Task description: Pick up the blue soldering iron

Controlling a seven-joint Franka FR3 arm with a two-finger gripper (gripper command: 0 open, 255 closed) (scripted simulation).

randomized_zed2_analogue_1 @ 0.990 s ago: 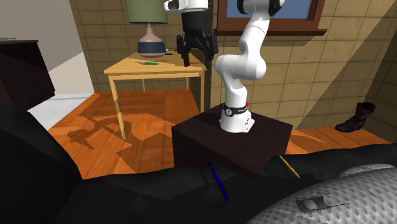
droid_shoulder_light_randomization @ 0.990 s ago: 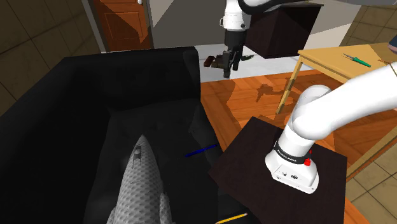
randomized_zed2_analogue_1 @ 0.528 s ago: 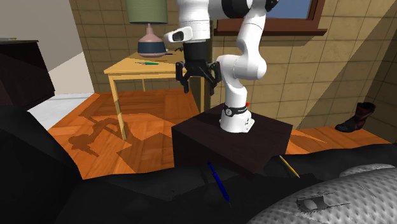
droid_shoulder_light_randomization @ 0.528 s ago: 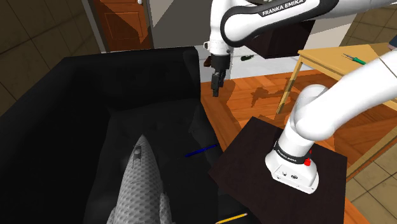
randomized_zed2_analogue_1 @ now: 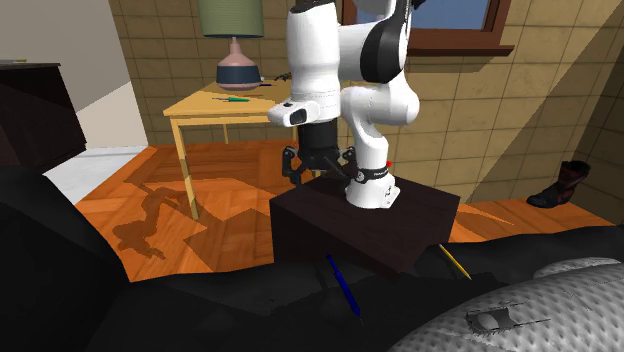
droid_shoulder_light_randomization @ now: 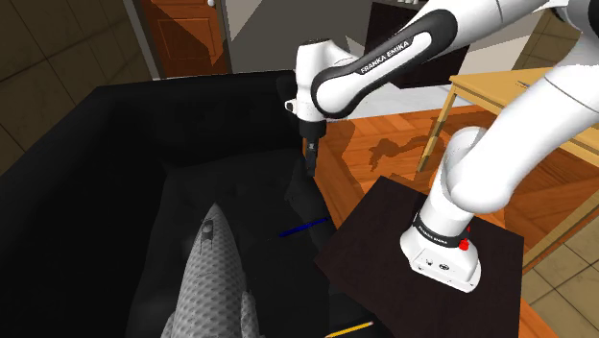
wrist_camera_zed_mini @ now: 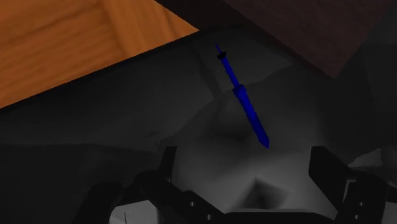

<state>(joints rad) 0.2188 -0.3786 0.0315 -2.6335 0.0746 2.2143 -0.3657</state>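
Note:
A thin blue soldering iron (droid_shoulder_light_randomization: 303, 228) lies on the black sofa (droid_shoulder_light_randomization: 144, 144), close to the dark stand (droid_shoulder_light_randomization: 374, 226). In the second exterior view the soldering iron (randomized_zed2_analogue_1: 343, 285) rests just in front of the stand (randomized_zed2_analogue_1: 330, 215). My gripper (droid_shoulder_light_randomization: 310, 158) points down above the sofa's edge, up and back from the iron. It hangs beside the stand (randomized_zed2_analogue_1: 318, 172) with its fingers apart. In the wrist view the soldering iron (wrist_camera_zed_mini: 245, 102) lies ahead of the open gripper (wrist_camera_zed_mini: 245, 168), well beyond the fingertips, and nothing is between the fingers.
A yellow pencil-like stick (droid_shoulder_light_randomization: 347, 329) lies on the sofa by the stand's near corner. A grey textured cushion (droid_shoulder_light_randomization: 216, 278) lies on the seat. A wooden side table (randomized_zed2_analogue_1: 240, 105) carries a lamp (randomized_zed2_analogue_1: 232, 40) and a green tool (randomized_zed2_analogue_1: 236, 98). A boot (randomized_zed2_analogue_1: 565, 185) stands on the floor.
The arm has swung down from high above the floor toward the sofa. The gripper now hangs low by the stand, much nearer the iron. The iron has not moved.

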